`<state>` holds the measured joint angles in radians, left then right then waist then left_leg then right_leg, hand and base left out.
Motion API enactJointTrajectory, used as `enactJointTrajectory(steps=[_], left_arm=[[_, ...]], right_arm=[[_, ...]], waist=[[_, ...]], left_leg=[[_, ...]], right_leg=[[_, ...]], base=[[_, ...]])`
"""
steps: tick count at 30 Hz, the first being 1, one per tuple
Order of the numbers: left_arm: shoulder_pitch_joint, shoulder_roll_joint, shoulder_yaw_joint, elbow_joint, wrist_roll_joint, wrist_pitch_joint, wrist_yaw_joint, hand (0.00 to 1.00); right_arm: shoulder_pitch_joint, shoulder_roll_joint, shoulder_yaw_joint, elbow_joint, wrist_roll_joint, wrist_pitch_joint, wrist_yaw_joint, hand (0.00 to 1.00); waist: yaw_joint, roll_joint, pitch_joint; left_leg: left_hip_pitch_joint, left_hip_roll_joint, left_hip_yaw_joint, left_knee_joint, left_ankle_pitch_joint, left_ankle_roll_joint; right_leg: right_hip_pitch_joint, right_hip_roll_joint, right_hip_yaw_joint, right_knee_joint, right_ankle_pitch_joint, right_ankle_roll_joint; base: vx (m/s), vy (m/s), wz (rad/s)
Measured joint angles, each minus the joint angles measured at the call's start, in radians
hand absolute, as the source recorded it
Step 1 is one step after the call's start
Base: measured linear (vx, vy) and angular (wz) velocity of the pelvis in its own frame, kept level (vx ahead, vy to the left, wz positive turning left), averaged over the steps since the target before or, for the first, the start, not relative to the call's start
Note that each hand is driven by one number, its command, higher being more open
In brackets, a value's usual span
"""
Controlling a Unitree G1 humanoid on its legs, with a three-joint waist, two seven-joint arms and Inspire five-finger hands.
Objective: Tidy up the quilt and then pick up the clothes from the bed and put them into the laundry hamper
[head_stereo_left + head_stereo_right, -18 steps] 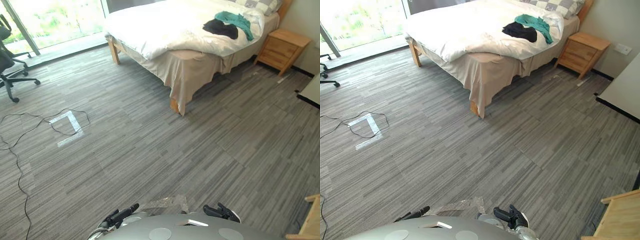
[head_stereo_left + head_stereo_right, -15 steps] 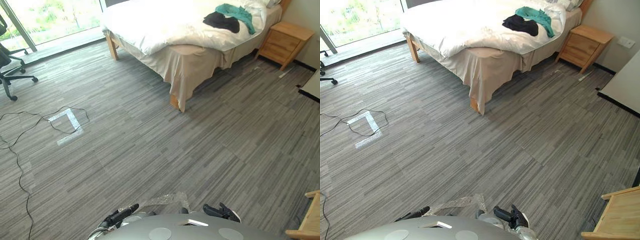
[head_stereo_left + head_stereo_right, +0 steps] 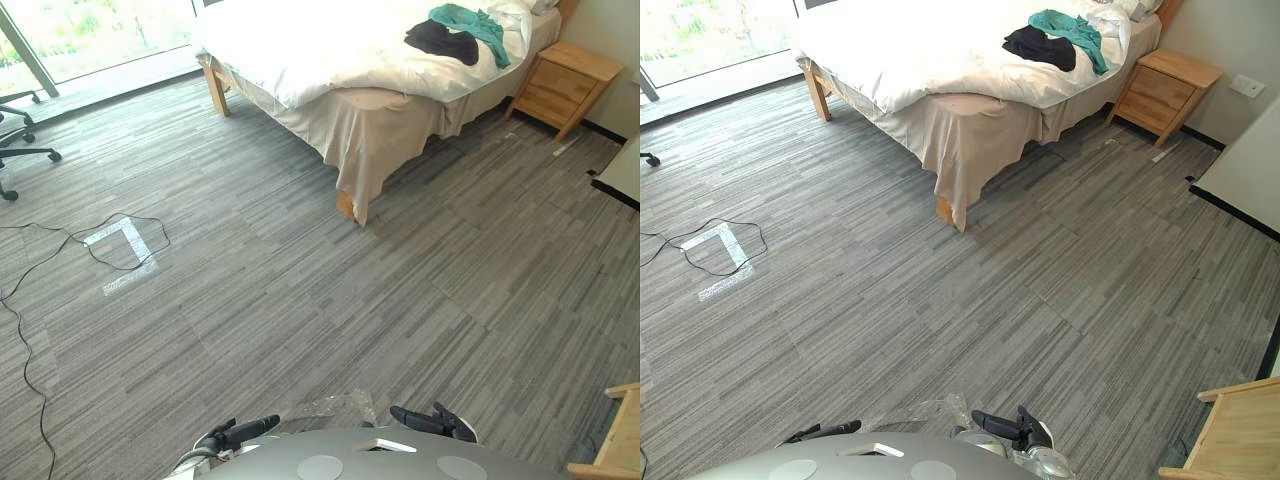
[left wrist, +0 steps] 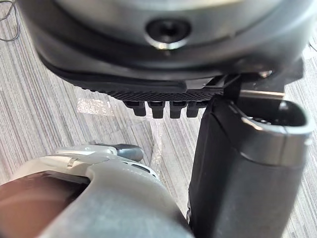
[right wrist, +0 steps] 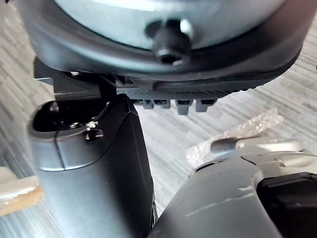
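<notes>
Clothes [image 3: 452,40] lie at the far end of the room, up on the bed, and we stand well apart from them. Starting close in, our left hand [image 3: 240,433] hangs low at the near edge. Its fingers are stretched out loosely and hold nothing. Our right hand [image 3: 440,424] hangs opposite it, fingers just as slack and also empty.

Between the two hands a crumpled scrap of clear plastic film [image 3: 335,407] lies on the grey striped carpet [image 3: 300,300]. At the near right, the corner of a light wooden frame [image 3: 615,445] pokes in.

Moving out, on the left we see a white tape mark [image 3: 122,250] stuck to the carpet. Beyond it, at the far left, is the wheeled base of an office chair [image 3: 20,155]. On the right, a pale wall [image 3: 625,175] cuts in.

Now the bed [image 3: 380,130]: a beige skirt drops to the floor, and a wooden leg [image 3: 345,205] shows at the near corner. The white quilt [image 3: 300,50] covers most of the top. It is rumpled, its edge spills over the side, and the near corner of the mattress is left bare beige.

On the quilt, toward the far right end, we pick out a bunched black garment [image 3: 438,42]. A teal garment [image 3: 475,20] touches it on the far right side.

A wooden nightstand [image 3: 565,85] stands just right of the bed. A bright window [image 3: 100,30] lights the far left.
</notes>
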<state>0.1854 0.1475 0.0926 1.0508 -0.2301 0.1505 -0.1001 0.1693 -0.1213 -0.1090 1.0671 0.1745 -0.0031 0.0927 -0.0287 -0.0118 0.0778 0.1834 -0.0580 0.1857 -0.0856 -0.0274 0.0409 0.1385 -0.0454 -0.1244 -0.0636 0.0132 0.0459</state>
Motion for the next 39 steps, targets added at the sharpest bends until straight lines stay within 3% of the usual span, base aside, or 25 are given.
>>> enactJointTrajectory(steps=[2,5,8,11,13,14,16,18,19,20,21,22,23,24,25,26,27,28,29,30,31,33,35,37,39], left_arm=[[-0.001,0.001,0.0,-0.001,0.001,0.002,-0.014,1.0],[-0.016,0.01,-0.008,-0.002,0.002,0.008,-0.048,1.0],[-0.029,0.035,-0.008,-0.03,-0.008,0.004,-0.069,1.0],[-0.045,0.041,-0.021,-0.034,-0.005,0.003,-0.076,1.0],[-0.086,0.046,-0.068,-0.031,0.001,0.005,-0.075,1.0],[-0.116,0.052,-0.097,-0.029,0.002,0.01,-0.076,1.0],[-0.146,0.057,-0.121,-0.026,-0.001,0.01,-0.076,1.0],[-0.16,0.056,-0.114,-0.024,-0.013,0.013,-0.082,1.0],[-0.165,0.055,-0.108,-0.024,-0.013,0.015,-0.079,1.0],[-0.167,0.056,-0.096,-0.022,-0.011,0.033,-0.065,1.0],[-0.165,0.063,-0.089,-0.012,0.003,0.053,-0.049,1.0],[-0.158,0.068,-0.087,-0.006,0.007,0.055,-0.045,1.0],[-0.138,0.07,-0.082,-0.004,0.007,0.052,-0.041,1.0],[-0.116,0.065,-0.069,0.001,0.006,0.052,-0.039,1.0],[-0.114,0.05,-0.065,-0.003,0.007,0.039,-0.035,1.0],[-0.119,0.024,-0.045,-0.007,0.008,0.011,-0.028,1.0],[-0.132,0.005,-0.024,-0.001,0.006,0.0,-0.028,1.0],[-0.133,-0.002,-0.017,-0.002,0.005,-0.009,-0.032,1.0],[-0.136,-0.015,-0.002,-0.007,0.001,-0.045,-0.04,1.0],[-0.136,-0.02,0.003,-0.02,-0.001,-0.061,-0.045,1.0],[-0.137,-0.03,0.002,-0.066,-0.005,-0.092,-0.075,1.0],[-0.14,-0.047,0.012,-0.117,-0.006,-0.118,-0.092,1.0],[-0.147,-0.074,0.052,-0.161,-0.008,-0.136,-0.1,1.0],[-0.137,-0.083,0.064,-0.154,-0.008,-0.127,-0.1,1.0],[-0.126,-0.091,0.079,-0.153,-0.051,-0.104,-0.093,1.0]], right_arm=[[-0.001,-0.001,0.0,-0.002,0.018,0.016,-0.004,1.0],[-0.018,0.002,-0.002,-0.02,0.05,0.042,-0.019,1.0],[-0.039,0.031,-0.042,-0.024,0.082,0.06,-0.018,1.0],[-0.041,0.037,-0.061,-0.047,0.121,0.081,-0.016,1.0],[-0.049,0.029,-0.084,-0.076,0.191,0.107,-0.016,1.0],[-0.056,0.028,-0.098,-0.107,0.227,0.13,-0.017,1.0],[-0.074,0.019,-0.114,-0.109,0.266,0.147,-0.016,1.0],[-0.088,0.027,-0.173,-0.124,0.305,0.16,-0.016,1.0],[-0.086,0.039,-0.198,-0.131,0.304,0.161,-0.015,1.0],[-0.079,0.042,-0.224,-0.146,0.302,0.162,0.001,1.0],[-0.075,0.053,-0.239,-0.149,0.29,0.163,0.023,1.0],[-0.074,0.059,-0.249,-0.149,0.273,0.163,0.034,1.0],[-0.077,0.063,-0.286,-0.149,0.235,0.163,0.06,1.0],[-0.079,0.059,-0.304,-0.144,0.193,0.161,0.094,1.0],[-0.089,0.044,-0.313,-0.137,0.175,0.156,0.103,1.0],[-0.108,0.013,-0.301,-0.114,0.099,0.143,0.109,1.0],[-0.115,-0.006,-0.296,-0.083,0.055,0.132,0.106,1.0],[-0.124,-0.015,-0.282,-0.063,0.041,0.124,0.1,1.0],[-0.152,-0.035,-0.255,-0.004,0.025,0.118,0.093,1.0],[-0.168,-0.04,-0.239,0.022,0.016,0.117,0.091,1.0],[-0.169,-0.042,-0.207,0.047,-0.003,0.092,0.092,1.0],[-0.182,-0.041,-0.193,0.031,-0.001,0.078,0.092,1.0],[-0.2,-0.035,-0.173,0.0,0.019,0.06,0.092,1.0],[-0.196,-0.024,-0.173,-0.034,0.037,0.044,0.091,1.0],[-0.193,-0.009,-0.153,-0.068,0.037,0.015,0.083,1.0]], waist=[[0.0,-0.007,0.006],[-0.004,-0.006,0.036],[0.0,-0.037,0.09],[-0.008,-0.034,0.113],[-0.017,-0.011,0.132],[-0.021,0.005,0.141],[-0.028,0.023,0.176],[-0.029,0.029,0.236],[-0.03,0.028,0.249],[-0.032,0.029,0.267],[-0.039,0.03,0.266],[-0.045,0.031,0.259],[-0.063,0.044,0.236],[-0.085,0.063,0.193],[-0.081,0.076,0.189],[-0.063,0.104,0.18],[-0.059,0.123,0.175],[-0.059,0.124,0.179],[-0.053,0.118,0.202],[-0.045,0.109,0.211],[-0.008,0.087,0.223],[0.017,0.084,0.227],[0.046,0.077,0.243],[0.056,0.073,0.245],[0.069,0.073,0.221]], left_leg=[[0.0,0.002,0.008,-0.001,-0.001,0.0],[0.001,0.004,0.049,0.004,-0.01,0.001],[-0.01,0.004,0.105,0.096,-0.059,0.013],[-0.03,0.051,0.152,0.223,-0.14,0.011],[-0.064,0.11,0.168,0.296,-0.181,-0.024],[-0.11,0.15,0.168,0.336,-0.196,-0.041],[-0.144,0.196,0.169,0.364,-0.207,-0.058],[-0.125,0.25,0.183,0.405,-0.244,-0.116],[-0.101,0.265,0.19,0.418,-0.261,-0.136],[-0.044,0.303,0.198,0.446,-0.3,-0.181],[0.016,0.349,0.197,0.456,-0.333,-0.225],[0.04,0.371,0.191,0.455,-0.344,-0.24],[0.073,0.421,0.173,0.428,-0.356,-0.22],[0.085,0.457,0.135,0.399,-0.339,-0.156],[0.062,0.464,0.092,0.482,-0.312,-0.133],[0.022,0.471,0.057,0.635,-0.229,-0.072],[-0.022,0.465,0.008,0.745,-0.186,-0.098],[-0.043,0.448,-0.021,0.804,-0.198,-0.119],[-0.08,0.399,-0.067,0.924,-0.238,-0.131],[-0.103,0.365,-0.077,0.973,-0.263,-0.13],[-0.211,0.261,-0.075,1.04,-0.32,-0.122],[-0.347,0.202,-0.033,1.026,-0.335,-0.11],[-0.467,0.165,0.118,0.851,-0.303,-0.088],[-0.484,0.149,0.24,0.635,-0.23,-0.08],[-0.509,0.119,0.335,0.412,-0.153,-0.023]], right_leg=[[-0.02,0.001,0.013,0.032,-0.011,-0.011],[-0.117,-0.01,0.033,0.218,-0.093,-0.006],[-0.196,-0.065,-0.057,0.431,-0.157,-0.019],[-0.275,-0.085,-0.147,0.609,-0.17,-0.026],[-0.337,-0.095,-0.208,0.647,-0.208,-0.028],[-0.381,-0.097,-0.228,0.573,-0.201,-0.023],[-0.421,-0.1,-0.233,0.408,-0.154,0.038],[-0.452,-0.144,-0.191,0.216,-0.022,0.098],[-0.455,-0.153,-0.166,0.215,-0.01,0.102],[-0.445,-0.166,-0.122,0.236,-0.01,0.103],[-0.43,-0.164,-0.083,0.285,-0.021,0.085],[-0.43,-0.162,-0.069,0.328,-0.03,0.072],[-0.467,-0.144,-0.082,0.467,-0.007,0.069],[-0.504,-0.115,-0.119,0.576,-0.069,-0.012],[-0.515,-0.097,-0.129,0.608,-0.107,-0.031],[-0.501,-0.054,-0.143,0.612,-0.147,-0.063],[-0.439,-0.014,-0.168,0.559,-0.172,-0.094],[-0.396,0.007,-0.176,0.516,-0.175,-0.102],[-0.276,0.045,-0.177,0.417,-0.171,-0.117],[-0.211,0.06,-0.177,0.366,-0.169,-0.122],[-0.064,0.085,-0.176,0.25,-0.167,-0.124],[0.007,0.1,-0.175,0.203,-0.18,-0.142],[0.117,0.099,-0.161,0.159,-0.194,-0.133],[0.203,0.093,-0.161,0.11,-0.222,-0.085],[0.31,0.088,-0.179,0.056,-0.299,-0.036]], base=[[-0.1,-0.02,-0.18],[-0.1,-0.01,-0.28],[-0.1,-0.012,-0.5],[-0.07,-0.038,-0.65],[0.05,-0.15,-0.34],[0.1,-0.211,-0.27],[0.15,-0.215,-0.24],[0.21,-0.261,-0.41],[0.32,-0.332,-0.4],[0.44,-0.468,-0.27],[0.5,-0.523,-0.15],[0.49,-0.51,0.1],[0.56,-0.542,0.56],[0.59,-0.517,0.52],[0.68,-0.497,0.31],[0.74,-0.445,0.07],[0.74,-0.437,0.15],[0.69,-0.392,0.41],[0.48,-0.29,0.3],[0.67,-0.391,0.23],[0.64,-0.34,0.06],[0.64,-0.269,-0.23],[0.55,-0.171,-0.55],[0.43,-0.085,-0.46],[0.55,-0.024,-0.49]])
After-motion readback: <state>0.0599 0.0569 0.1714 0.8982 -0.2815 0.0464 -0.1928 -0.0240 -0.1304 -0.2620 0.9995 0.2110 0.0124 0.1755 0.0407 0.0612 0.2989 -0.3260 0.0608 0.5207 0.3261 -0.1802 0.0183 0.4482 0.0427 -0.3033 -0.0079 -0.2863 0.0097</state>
